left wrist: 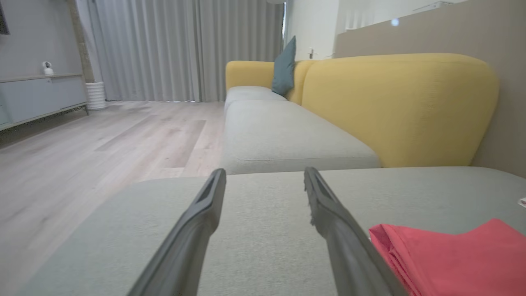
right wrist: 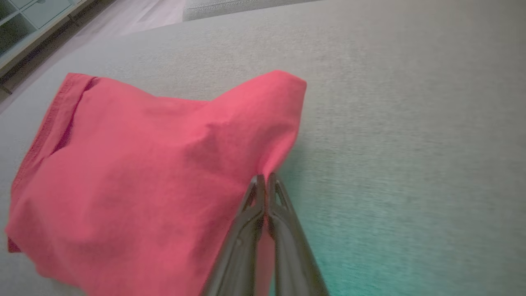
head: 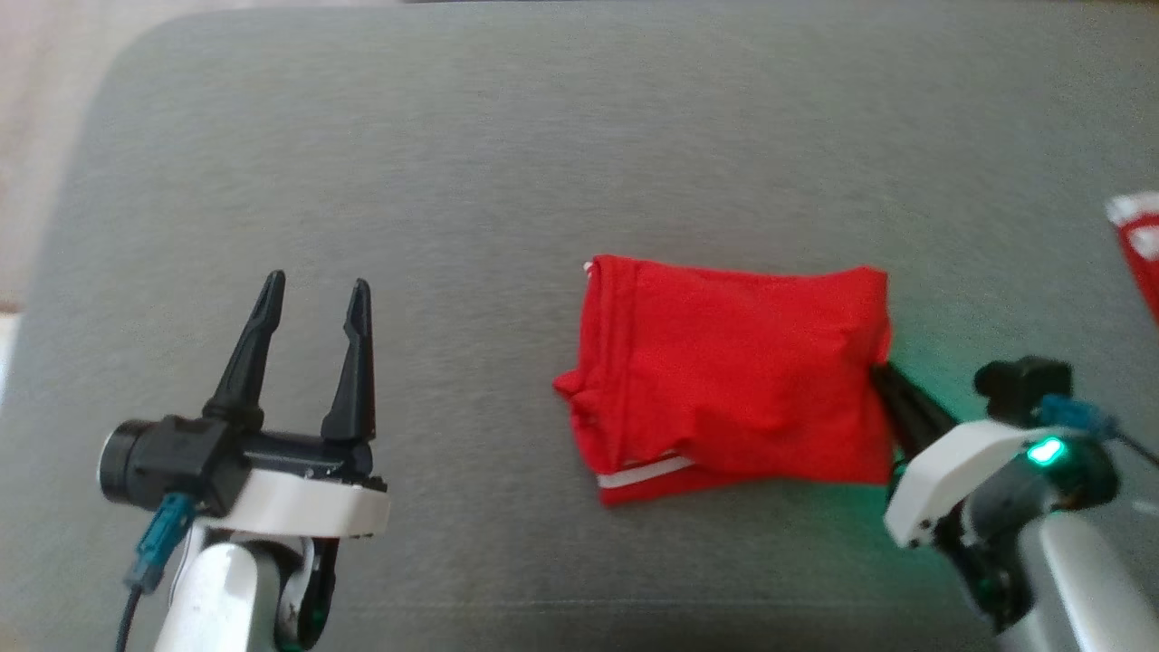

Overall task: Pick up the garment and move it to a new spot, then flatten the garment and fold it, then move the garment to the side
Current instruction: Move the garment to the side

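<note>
A red garment [head: 724,380], folded into a rough rectangle, is lying on a grey seat cushion [head: 453,136], a little right of the cushion's middle and nearer the robot's edge than the far edge. A white stripe is showing along the fold at the garment's near left corner. The right gripper [head: 880,369] is reaching in from the cushion's near right side. In the right wrist view its two dark fingers [right wrist: 250,222] are pressing together on the garment's right edge, pinching the cloth, which is rising into a small peak just beyond them. A green light [head: 1046,451] on that wrist is glowing and tinting the grey fabric beside it. The left gripper [head: 317,282] is hovering over the near left part of the cushion, well apart from the garment, with its fingers spread wide and nothing between them. At the cushion's right edge a second red and white cloth [head: 1139,240] is poking into the head view. In the left wrist view a yellow sofa [left wrist: 394,102] with a teal pillow [left wrist: 285,70] is standing beyond the cushion, beside a pale wooden floor [left wrist: 102,139].
</note>
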`<state>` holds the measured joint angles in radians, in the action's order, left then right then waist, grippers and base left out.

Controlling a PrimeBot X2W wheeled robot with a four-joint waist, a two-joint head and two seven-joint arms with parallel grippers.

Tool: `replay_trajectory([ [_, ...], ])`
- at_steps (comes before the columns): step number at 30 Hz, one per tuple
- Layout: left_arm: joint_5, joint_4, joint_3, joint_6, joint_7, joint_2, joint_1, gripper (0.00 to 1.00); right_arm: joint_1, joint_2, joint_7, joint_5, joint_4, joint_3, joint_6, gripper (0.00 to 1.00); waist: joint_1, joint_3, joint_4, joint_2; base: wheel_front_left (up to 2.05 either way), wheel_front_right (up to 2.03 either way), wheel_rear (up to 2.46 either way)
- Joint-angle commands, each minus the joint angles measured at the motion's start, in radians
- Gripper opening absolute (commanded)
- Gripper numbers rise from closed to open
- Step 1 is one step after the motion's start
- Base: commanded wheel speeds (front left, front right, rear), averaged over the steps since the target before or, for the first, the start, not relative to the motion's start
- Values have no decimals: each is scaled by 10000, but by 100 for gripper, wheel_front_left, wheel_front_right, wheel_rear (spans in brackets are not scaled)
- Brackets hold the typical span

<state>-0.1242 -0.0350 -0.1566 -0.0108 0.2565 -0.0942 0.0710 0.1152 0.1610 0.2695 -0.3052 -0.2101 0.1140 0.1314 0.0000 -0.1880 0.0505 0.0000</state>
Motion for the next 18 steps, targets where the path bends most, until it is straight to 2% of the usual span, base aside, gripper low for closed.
replay_trajectory([
  [1, 82, -432, 328, -40, 53, -97, 324, 100, 416, 251, -7, 101, 451, 94, -7, 0, 0, -258, -660, 0, 0, 0, 0],
  [8, 245, -665, 212, -352, 53, -311, 768, 100, 1340, 1090, -17, 195, 749, -329, -7, 0, 0, -1041, -2058, 0, 0, 0, 0],
  [18, 458, -872, -116, -702, -7, -789, 1687, 100, 3161, 1610, -455, 114, 430, -928, -7, 0, 0, -2506, -3081, 0, 0, 0, 0],
])
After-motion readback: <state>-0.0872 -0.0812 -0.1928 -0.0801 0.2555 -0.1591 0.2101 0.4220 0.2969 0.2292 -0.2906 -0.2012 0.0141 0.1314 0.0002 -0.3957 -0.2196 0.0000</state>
